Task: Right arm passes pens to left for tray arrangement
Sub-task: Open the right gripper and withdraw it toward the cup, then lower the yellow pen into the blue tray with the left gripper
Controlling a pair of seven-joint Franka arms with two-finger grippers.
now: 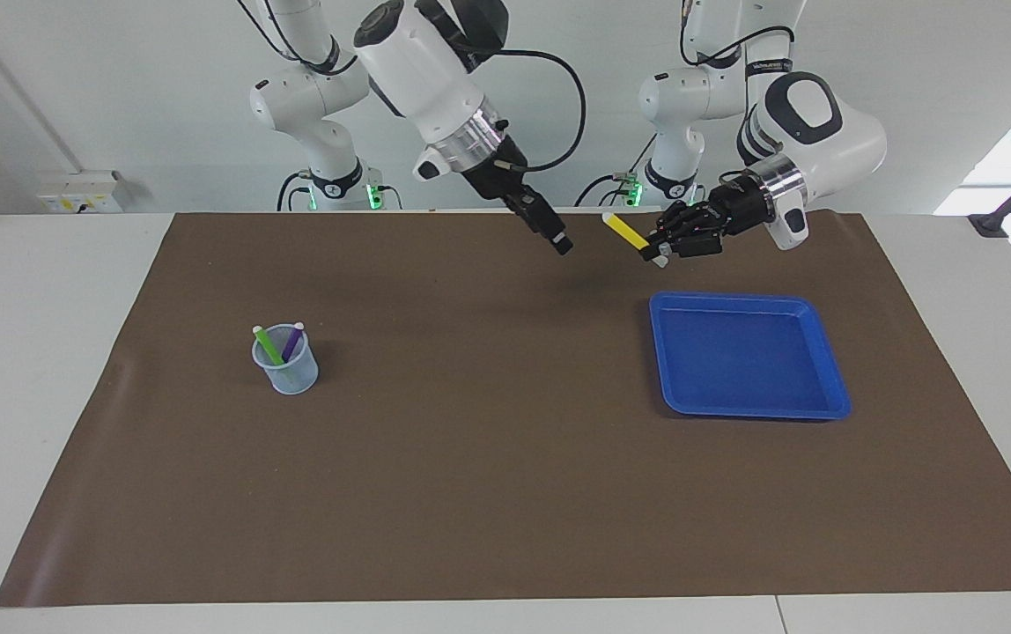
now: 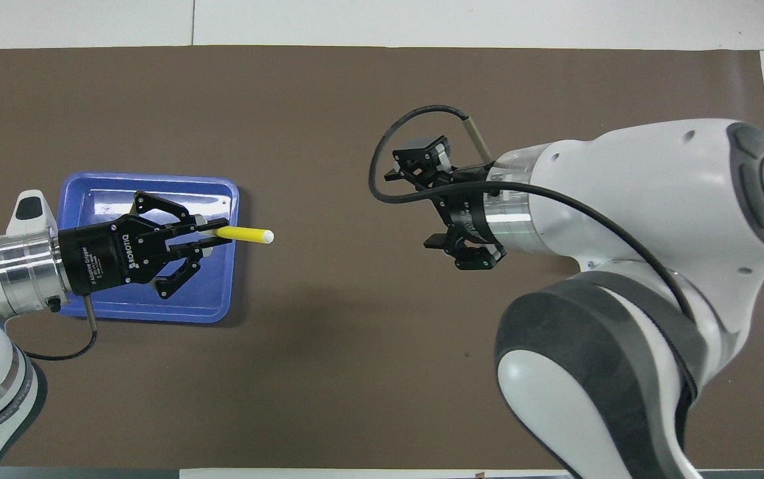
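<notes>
My left gripper (image 1: 657, 249) (image 2: 217, 237) is shut on the yellow pen (image 1: 624, 229) (image 2: 245, 234) away from its pale end and holds it in the air, over the edge of the blue tray (image 1: 739, 300) (image 2: 156, 306) that faces the table's middle. The pen sticks out toward the right gripper. My right gripper (image 1: 561, 244) (image 2: 438, 203) is open and empty, raised over the mat's middle, a short gap from the pen's free end. The green pen (image 1: 267, 344) and the purple pen (image 1: 293, 341) stand in a small pale blue cup (image 1: 286, 368) toward the right arm's end. The tray holds nothing.
A brown mat (image 1: 488, 458) (image 2: 329, 86) covers most of the white table. In the overhead view the right arm's bulk hides the cup and its pens.
</notes>
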